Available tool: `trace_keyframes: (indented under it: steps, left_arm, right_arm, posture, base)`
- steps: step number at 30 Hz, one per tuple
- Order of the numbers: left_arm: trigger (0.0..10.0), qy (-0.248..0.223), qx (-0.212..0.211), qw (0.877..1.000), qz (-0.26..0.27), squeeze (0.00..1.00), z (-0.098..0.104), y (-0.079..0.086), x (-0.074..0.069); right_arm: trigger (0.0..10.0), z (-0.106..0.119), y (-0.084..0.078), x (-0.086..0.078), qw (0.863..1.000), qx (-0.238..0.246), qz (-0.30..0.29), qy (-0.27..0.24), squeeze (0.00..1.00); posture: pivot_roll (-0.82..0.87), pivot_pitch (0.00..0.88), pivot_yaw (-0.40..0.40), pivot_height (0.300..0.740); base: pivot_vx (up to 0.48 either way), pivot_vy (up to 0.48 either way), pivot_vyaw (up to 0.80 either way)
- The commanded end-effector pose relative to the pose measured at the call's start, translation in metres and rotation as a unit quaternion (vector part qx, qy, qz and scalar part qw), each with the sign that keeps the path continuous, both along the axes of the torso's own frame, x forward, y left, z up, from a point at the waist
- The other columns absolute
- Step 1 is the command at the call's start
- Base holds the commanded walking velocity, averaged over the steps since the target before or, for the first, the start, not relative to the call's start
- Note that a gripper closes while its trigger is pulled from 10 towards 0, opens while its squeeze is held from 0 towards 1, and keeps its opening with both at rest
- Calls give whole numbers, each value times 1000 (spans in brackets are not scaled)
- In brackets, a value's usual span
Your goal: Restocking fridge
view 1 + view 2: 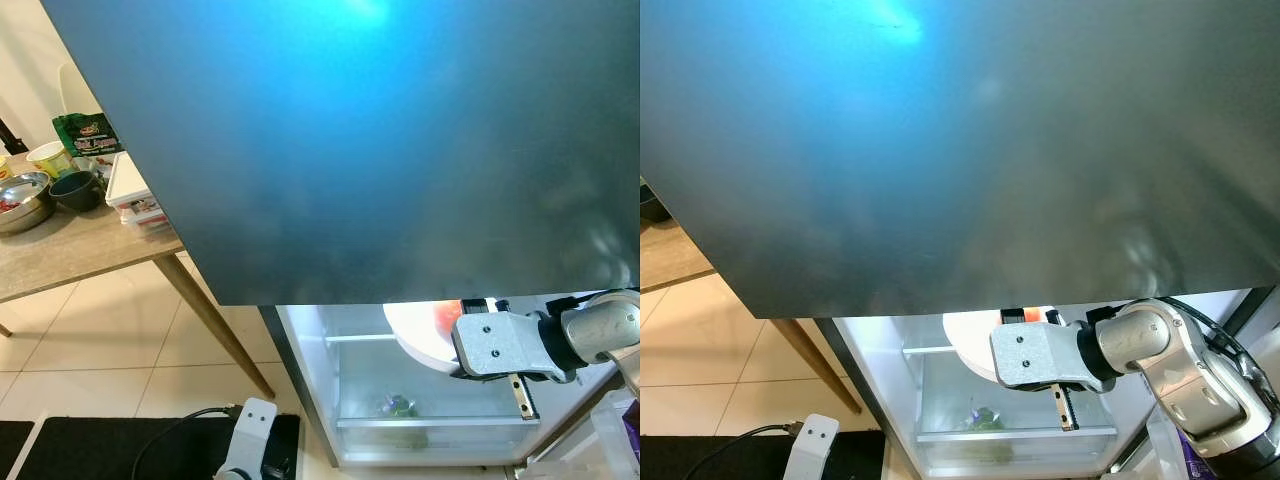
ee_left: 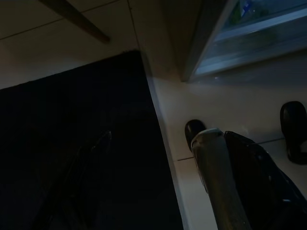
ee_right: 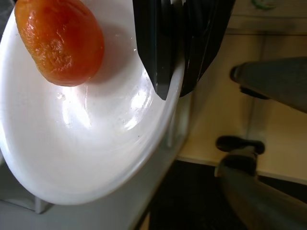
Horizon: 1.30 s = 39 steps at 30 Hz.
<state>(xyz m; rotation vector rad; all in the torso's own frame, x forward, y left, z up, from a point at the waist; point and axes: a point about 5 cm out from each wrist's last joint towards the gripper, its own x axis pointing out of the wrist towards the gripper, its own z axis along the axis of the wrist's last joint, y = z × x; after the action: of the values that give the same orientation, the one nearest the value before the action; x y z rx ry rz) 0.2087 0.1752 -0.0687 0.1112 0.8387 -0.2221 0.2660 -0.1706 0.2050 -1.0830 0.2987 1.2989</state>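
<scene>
Our right gripper has its fingers clamped on the rim of the white plate, which carries an orange fruit. We hold the plate inside the open fridge, above its lower drawer. Our left gripper's fingers we cannot make out.

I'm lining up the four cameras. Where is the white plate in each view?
Left eye: plate low and right of centre, under the fridge door's edge, ahead of the right end effector.
Right eye: plate low, centre.
Left wrist: not in it.
Right wrist: plate, rim pinched, orange fruit on it.
Shared landmark: fruit.
</scene>
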Motion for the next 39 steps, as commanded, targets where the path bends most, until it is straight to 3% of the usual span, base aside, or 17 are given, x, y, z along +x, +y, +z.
trace_keyframes:
  steps: [1, 7, 23, 39]
  left_arm:
    - [10000, 16, 3, 1000, 1, 0, -5, 0, -9]
    - [10000, 20, 5, 1000, 4, 0, -7, 1, -11]
    - [10000, 29, 9, 999, 11, 0, -9, 12, -19]
    - [10000, 37, 10, 999, 15, 0, -12, 13, -24]
  right_arm:
    - [10000, 10, 8, 5, 999, 2, 12, -53, 0]
    - [10000, 9, 11, 18, 996, -1, 5, -88, 0]
    - [10000, -6, 11, 41, 993, -21, -5, -116, 0]
    - [10000, -9, 15, 45, 993, -18, 4, -118, 0]
  posture:
    - [-124, 88, 129, 656]
    - [-121, 92, 128, 656]
    - [-113, 111, 117, 656]
    - [-114, 115, 113, 632]
  base:
    - [0, 0, 0]
    - [0, 0, 0]
    - [0, 0, 0]
    - [0, 0, 0]
